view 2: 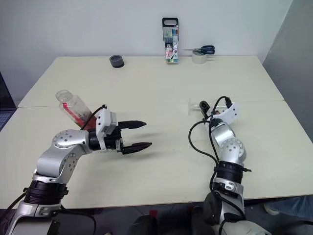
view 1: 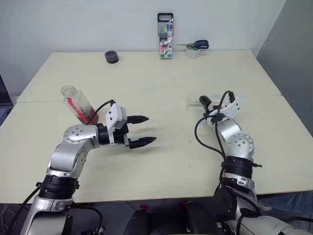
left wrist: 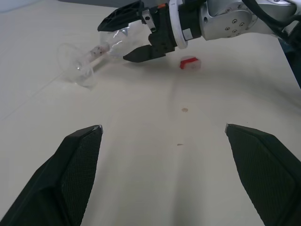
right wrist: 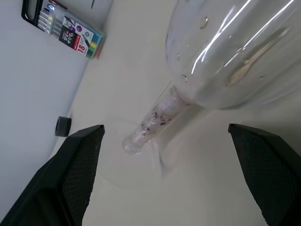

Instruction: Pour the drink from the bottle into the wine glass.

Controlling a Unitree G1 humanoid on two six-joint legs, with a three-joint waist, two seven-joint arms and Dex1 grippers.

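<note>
While the wine glass is lying toppled on the table (view 1: 161, 83), pouring is judged not yet begun. The bottle (view 1: 77, 103), uncapped, little drink (view 1: 88, 116) inside, is standing just behind the left gripper (view 1: 139, 131), spread wide, empty. The wine glass (right wrist: 221, 56) is being straddled, unclamped, by the right gripper (left wrist: 115, 41).

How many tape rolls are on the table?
2. A dark grey tape roll at the far edge, left of the tall marker case; a whitish roll right of it, under blue-handled scissors. None seems hidden.
</note>
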